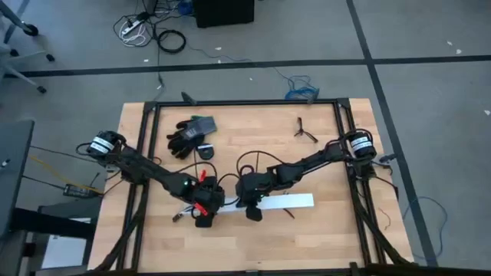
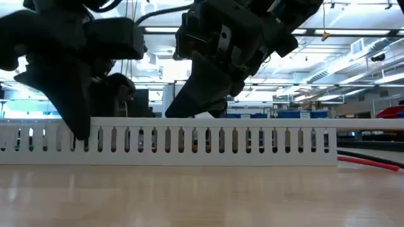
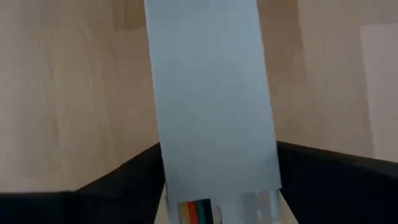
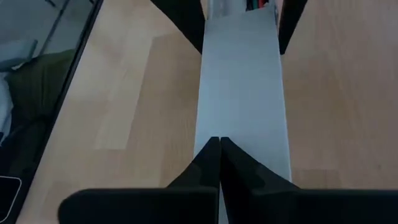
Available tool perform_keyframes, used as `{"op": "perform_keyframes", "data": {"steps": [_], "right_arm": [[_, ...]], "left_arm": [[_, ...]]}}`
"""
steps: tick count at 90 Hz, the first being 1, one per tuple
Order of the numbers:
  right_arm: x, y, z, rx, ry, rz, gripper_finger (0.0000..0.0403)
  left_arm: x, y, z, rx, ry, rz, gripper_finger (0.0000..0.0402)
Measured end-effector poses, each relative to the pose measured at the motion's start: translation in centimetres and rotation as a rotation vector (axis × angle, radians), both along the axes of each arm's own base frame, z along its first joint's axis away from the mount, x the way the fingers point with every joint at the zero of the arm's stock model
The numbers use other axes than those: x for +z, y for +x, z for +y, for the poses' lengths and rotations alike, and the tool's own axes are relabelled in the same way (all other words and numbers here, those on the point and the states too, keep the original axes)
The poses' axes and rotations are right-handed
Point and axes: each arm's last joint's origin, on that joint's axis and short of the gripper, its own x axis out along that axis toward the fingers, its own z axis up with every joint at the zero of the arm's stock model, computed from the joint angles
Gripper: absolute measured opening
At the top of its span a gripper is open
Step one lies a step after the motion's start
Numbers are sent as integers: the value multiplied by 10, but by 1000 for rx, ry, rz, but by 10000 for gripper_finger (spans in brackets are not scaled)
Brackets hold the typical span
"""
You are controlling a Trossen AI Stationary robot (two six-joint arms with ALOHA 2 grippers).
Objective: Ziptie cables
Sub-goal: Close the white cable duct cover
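Observation:
The long white slotted channel (image 1: 288,202) lies flat on the table, its lid up. Thin coloured cables (image 3: 196,213) show inside its left end, also visible in the right wrist view (image 4: 258,5). My left gripper (image 1: 205,211) straddles that end, one finger on each side (image 3: 217,149). My right gripper (image 1: 252,208) is shut, its tips on the lid (image 4: 219,142) a little right of the left gripper. I cannot make out a ziptie in any view. My left gripper pinches the channel's two long sides (image 3: 163,168) between its fingers, near the left end. The fingers (image 2: 81,123) come from above, pointing down, and lie across the channel. The channel stays flat on the table. My right gripper presses its shut fingertips (image 4: 211,155) on the channel's lid (image 4: 245,134), slanting down from the right and above. In the low view the tips (image 2: 183,112) meet the channel's top edge.
Black gloves (image 1: 184,138) and a round black thing (image 1: 205,152) lie at the far left. A small black forked clip (image 1: 305,130) lies at the far right. Red and black cords (image 2: 372,162) run past the channel's right end. Bare wood shows at the right.

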Motion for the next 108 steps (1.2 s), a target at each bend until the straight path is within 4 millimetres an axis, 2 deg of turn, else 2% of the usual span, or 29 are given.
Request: {"op": "perform_keyframes", "data": {"steps": [11, 40, 52, 67, 84, 108], "right_arm": [[0, 0, 1, 1, -3, 0, 0], [0, -1, 3, 13, -7, -2, 0], [0, -1, 3, 16, -7, -2, 0], [0, -1, 3, 21, -3, -2, 0], [0, -1, 3, 28, -3, -8, 0], [0, -1, 3, 41, -2, -13, 0]], "left_arm": [[9, -7, -1, 2, -1, -14, 262], [38, -47, 2, 53, 121, 15, 261], [37, -69, 4, 104, 116, -52, 261], [28, -90, 10, 186, 20, -184, 261], [13, -87, 8, 159, -39, -291, 261], [13, -78, 8, 127, -46, -341, 280]]}}
